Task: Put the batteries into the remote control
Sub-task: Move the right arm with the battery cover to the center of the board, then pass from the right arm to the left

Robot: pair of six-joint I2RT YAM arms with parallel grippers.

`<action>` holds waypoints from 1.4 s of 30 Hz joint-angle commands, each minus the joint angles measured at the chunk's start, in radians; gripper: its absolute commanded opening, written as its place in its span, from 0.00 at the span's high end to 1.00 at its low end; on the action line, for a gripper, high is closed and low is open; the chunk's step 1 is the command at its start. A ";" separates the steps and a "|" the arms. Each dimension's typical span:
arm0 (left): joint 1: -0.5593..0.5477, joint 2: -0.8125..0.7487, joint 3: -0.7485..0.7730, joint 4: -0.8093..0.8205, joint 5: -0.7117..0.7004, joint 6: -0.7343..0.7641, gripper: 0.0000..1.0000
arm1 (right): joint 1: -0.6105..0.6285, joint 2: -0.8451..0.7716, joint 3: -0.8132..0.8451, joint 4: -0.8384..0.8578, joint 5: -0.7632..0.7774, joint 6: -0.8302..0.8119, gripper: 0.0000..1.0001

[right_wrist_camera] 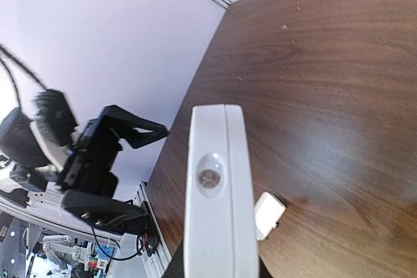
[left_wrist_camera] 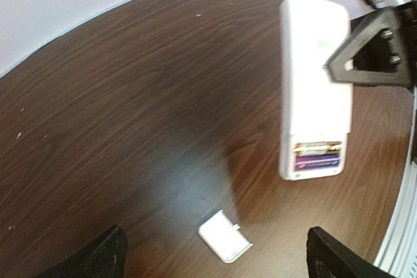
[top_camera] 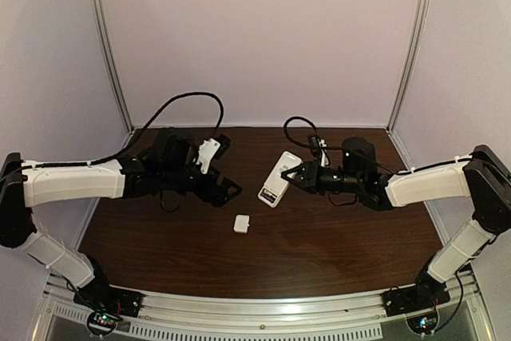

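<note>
The white remote control [top_camera: 280, 179] is held off the table, back up, in my right gripper [top_camera: 297, 175], which is shut on its side. In the left wrist view the remote [left_wrist_camera: 315, 83] shows an open compartment at its lower end with batteries [left_wrist_camera: 319, 159] lying in it, one purplish-dark, one with a pale gold edge. The right wrist view sees the remote [right_wrist_camera: 218, 193] end-on; my fingers are mostly hidden behind it. My left gripper [top_camera: 226, 167] is wide open and empty, left of the remote and above the table [left_wrist_camera: 215, 258].
A small flat white squarish plastic piece [top_camera: 242, 223] lies on the dark wood table [top_camera: 335, 245] between the arms, also in the left wrist view [left_wrist_camera: 225, 236] and right wrist view [right_wrist_camera: 268, 214]. The right gripper's fingers [left_wrist_camera: 368, 50] show beside the remote. Pale walls enclose the table.
</note>
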 commanded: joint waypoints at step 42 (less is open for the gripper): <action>-0.284 0.498 0.380 0.135 -0.007 -0.078 0.53 | 0.032 -0.180 -0.316 0.162 0.122 0.204 0.78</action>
